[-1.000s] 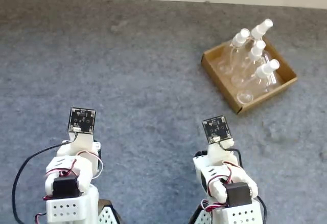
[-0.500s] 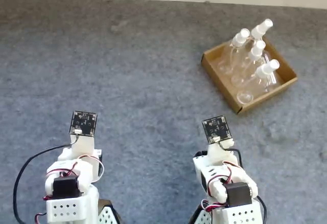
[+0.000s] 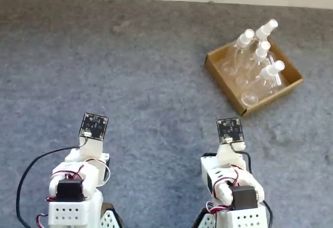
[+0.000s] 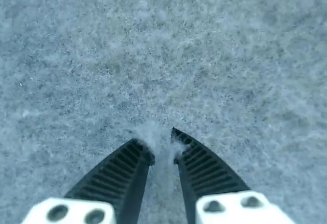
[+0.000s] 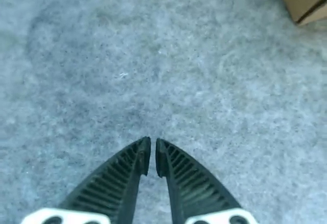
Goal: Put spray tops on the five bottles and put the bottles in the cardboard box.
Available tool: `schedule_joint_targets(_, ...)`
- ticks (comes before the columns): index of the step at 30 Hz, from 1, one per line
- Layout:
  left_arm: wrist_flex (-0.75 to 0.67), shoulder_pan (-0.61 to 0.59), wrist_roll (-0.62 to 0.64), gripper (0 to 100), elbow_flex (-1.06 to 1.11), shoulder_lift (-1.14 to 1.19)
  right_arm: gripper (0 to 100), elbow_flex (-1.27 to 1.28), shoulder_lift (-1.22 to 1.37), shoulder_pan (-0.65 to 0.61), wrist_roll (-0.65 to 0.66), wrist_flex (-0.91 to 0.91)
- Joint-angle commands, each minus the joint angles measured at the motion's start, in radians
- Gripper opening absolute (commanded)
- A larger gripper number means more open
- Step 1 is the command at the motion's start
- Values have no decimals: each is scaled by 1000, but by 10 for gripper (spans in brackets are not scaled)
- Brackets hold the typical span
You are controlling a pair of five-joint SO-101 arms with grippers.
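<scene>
At the near left of the grey carpeted table (image 3: 130, 56), the left arm (image 3: 78, 178) is seen drawn in close to its base. The left gripper (image 4: 161, 138) is pointed down at the carpet with a narrow gap left between its jaws (nothing is gripped). Beside it, the right arm (image 3: 231, 186) is drawn in likewise, and the right gripper (image 5: 153, 152) is closed on nothing, its tips all but touching. At the far right, well apart from both arms, the cardboard box (image 3: 222, 86) is set askew. The bottles (image 3: 255, 64) are held inside it, and four white spray tops (image 3: 273, 69) can be counted.

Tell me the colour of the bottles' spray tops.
The spray tops are white, clearest in the high view.
</scene>
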Motion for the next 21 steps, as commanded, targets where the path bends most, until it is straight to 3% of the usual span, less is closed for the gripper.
schedule_joint_targets(1, 5, 19, -5, 6, 21, -7, 5, 116, -5, 15, -11, -4)
schedule_joint_targets(8, 5, 19, -3, 6, 21, -7, 5, 114, -5, 30, -117, -2)
schedule_joint_targets(15, 5, 19, -3, 6, 21, -7, 5, 116, -5, 163, -121, -2)
schedule_joint_targets(21, 5, 19, -3, 6, 21, -7, 5, 116, -5, 166, -117, -2)
